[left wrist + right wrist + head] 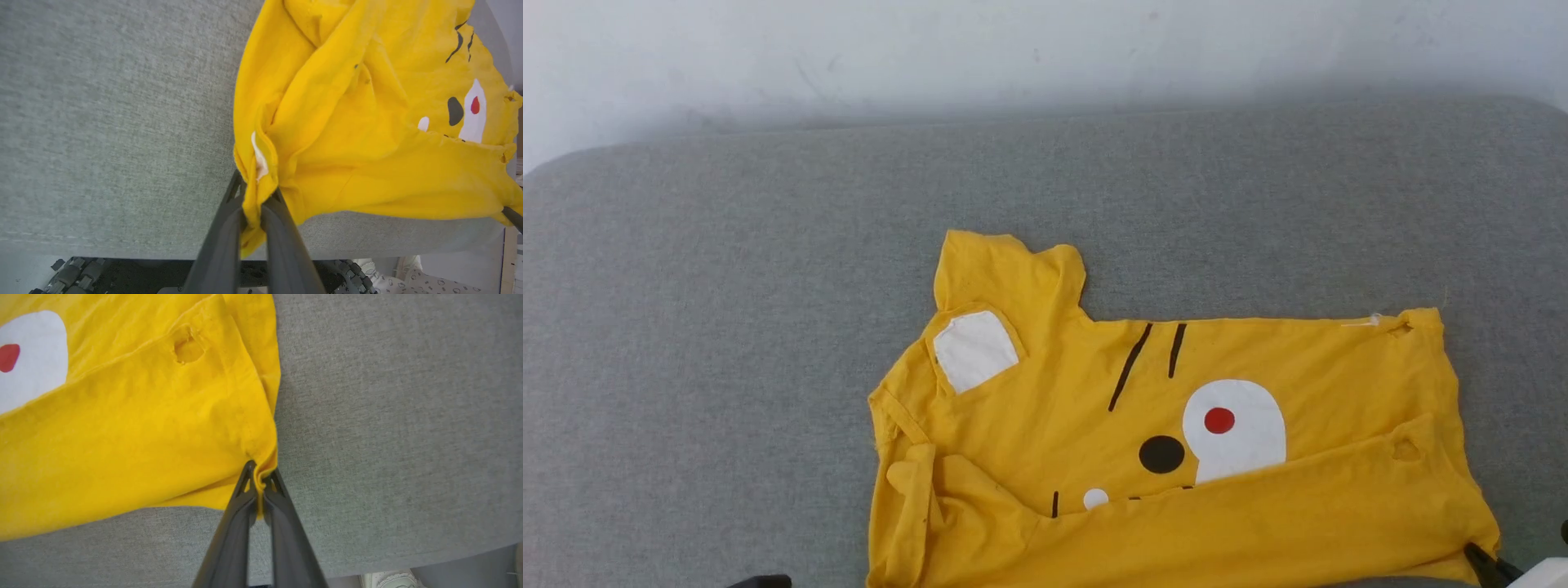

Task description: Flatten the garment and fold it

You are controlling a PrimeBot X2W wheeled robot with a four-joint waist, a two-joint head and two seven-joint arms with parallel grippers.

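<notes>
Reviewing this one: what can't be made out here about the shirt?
- Head view: the garment runs past the bottom edge.
- Head view: the lower part of the print lies under the folded-over flap.
- Left wrist view: which part the left gripper pinches; bunched cloth hides it.

Bright, even, diffuse light with no glare. The head view is sharp across the grey surface [727,327], with a soft shadow band where its far edge meets the pale wall [1013,49]. Both wrist views bow toward their edges; the fingers [220,245] blur close to the lens, while the shirt [367,143] is crisp and vivid
</notes>
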